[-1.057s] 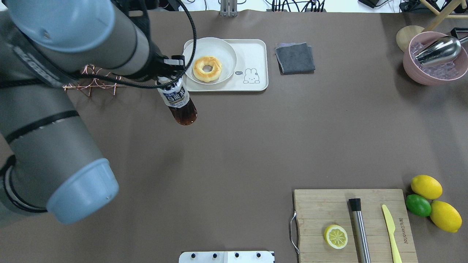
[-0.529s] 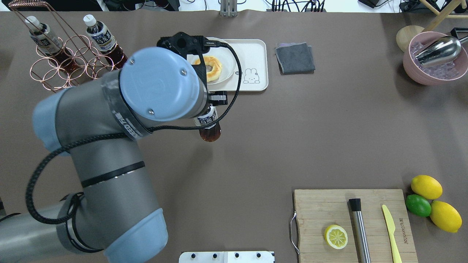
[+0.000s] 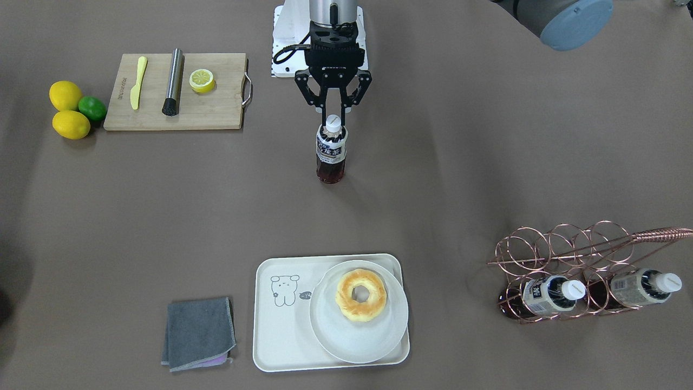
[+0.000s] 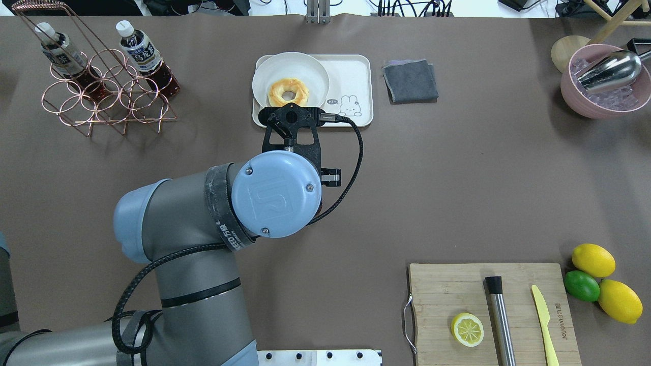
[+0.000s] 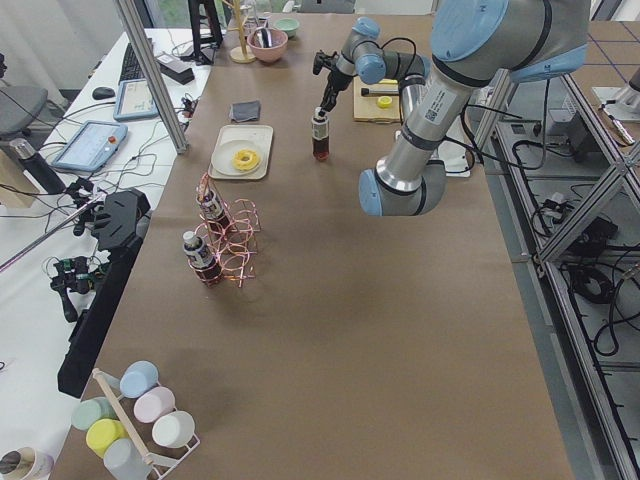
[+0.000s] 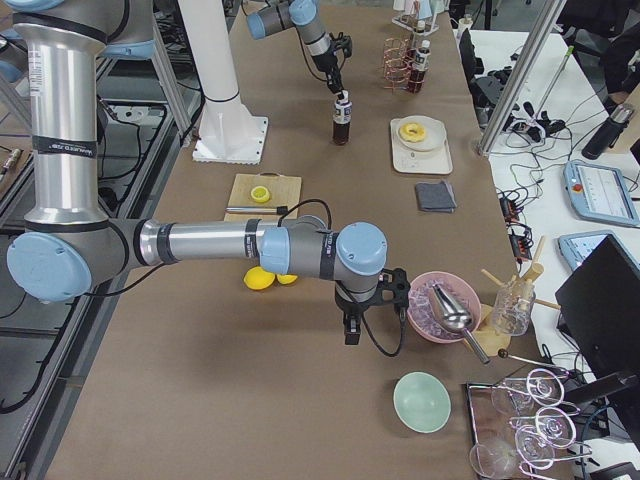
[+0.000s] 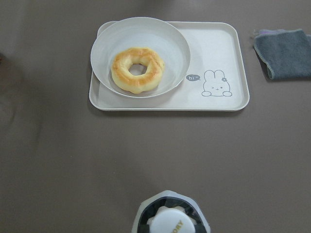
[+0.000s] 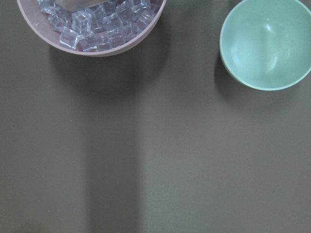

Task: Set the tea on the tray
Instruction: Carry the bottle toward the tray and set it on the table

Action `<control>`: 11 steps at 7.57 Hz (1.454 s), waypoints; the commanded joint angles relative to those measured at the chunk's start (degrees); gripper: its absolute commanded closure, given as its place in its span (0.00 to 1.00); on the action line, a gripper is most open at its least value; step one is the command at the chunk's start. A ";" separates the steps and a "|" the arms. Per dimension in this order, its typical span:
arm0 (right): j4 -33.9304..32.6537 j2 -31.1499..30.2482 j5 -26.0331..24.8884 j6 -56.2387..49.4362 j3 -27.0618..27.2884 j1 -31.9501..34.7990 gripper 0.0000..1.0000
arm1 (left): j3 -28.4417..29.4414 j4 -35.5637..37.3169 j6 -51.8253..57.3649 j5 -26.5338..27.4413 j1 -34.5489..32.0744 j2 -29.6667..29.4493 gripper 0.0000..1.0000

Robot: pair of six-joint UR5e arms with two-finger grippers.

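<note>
The tea bottle point(image 3: 331, 153), with dark liquid and a white cap, is upright over the middle of the table, between the robot and the tray. My left gripper point(image 3: 334, 120) is shut on its cap from above. In the left wrist view the cap point(image 7: 170, 224) shows at the bottom edge. The cream tray point(image 3: 270, 325) lies beyond it and bears a round plate point(image 3: 379, 341) with a doughnut point(image 3: 361, 295); its rabbit-drawing end point(image 7: 218, 53) is bare. In the overhead view my arm hides the bottle. My right gripper point(image 6: 352, 325) is by the pink bowl; I cannot tell its state.
Two near-alike bottles point(image 3: 547, 295) point(image 3: 639, 287) stand in a copper wire rack point(image 3: 563, 244). A grey cloth point(image 3: 197, 333) lies beside the tray. A cutting board point(image 3: 216, 108) with lemon half, muddler and knife is near the robot. A pink ice bowl point(image 4: 574, 96) and mint bowl point(image 8: 265, 43) sit at the right.
My left arm has carried the bottle away from the rack, to the right and toward the robot. The bottle is now hidden under the wrist in the overhead view.
</note>
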 commanded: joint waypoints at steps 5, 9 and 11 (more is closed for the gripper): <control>-0.09 0.72 0.71 0.18 0.33 0.06 0.00 | -1.88 0.02 1.21 1.45 1.44 0.52 0.02; -0.35 3.19 2.90 11.13 5.49 -1.94 0.00 | -8.19 -1.54 22.44 -8.71 -10.11 10.07 0.02; -0.27 3.36 2.64 15.10 11.29 -5.90 0.00 | -13.29 -4.10 28.11 -16.35 -18.46 19.65 0.02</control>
